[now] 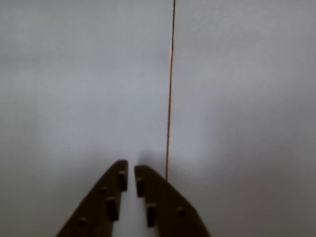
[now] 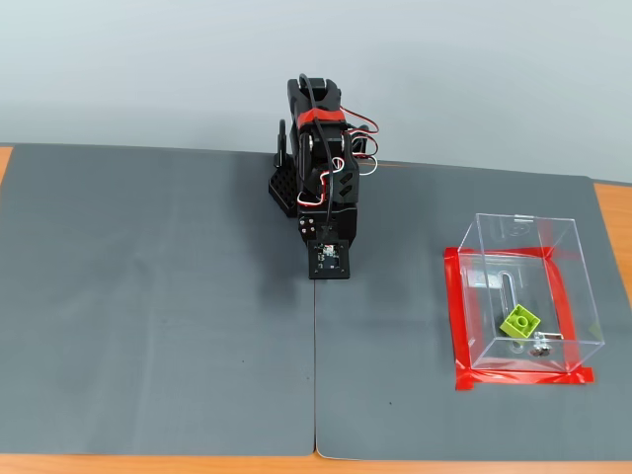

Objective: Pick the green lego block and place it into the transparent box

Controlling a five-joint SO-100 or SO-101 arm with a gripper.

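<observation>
Wrist view. Gripper [image 1: 131,170]: two dark, olive-brown fingers are seen rising from the bottom edge at centre, converging toward their tips; the left finger [image 1: 101,205] and the right finger [image 1: 163,202] are separated by a narrow pale gap, tips nearly together, nothing held between them. Small raised lugs are visible along their inner faces. Surface [image 1: 74,84]: a pale grey, finely textured mat fills the rest of the frame, blurred and evenly lit. Seam [image 1: 170,89]: a thin reddish-dark line is seen running from the top edge, right of centre, down to the right fingertip.
</observation>
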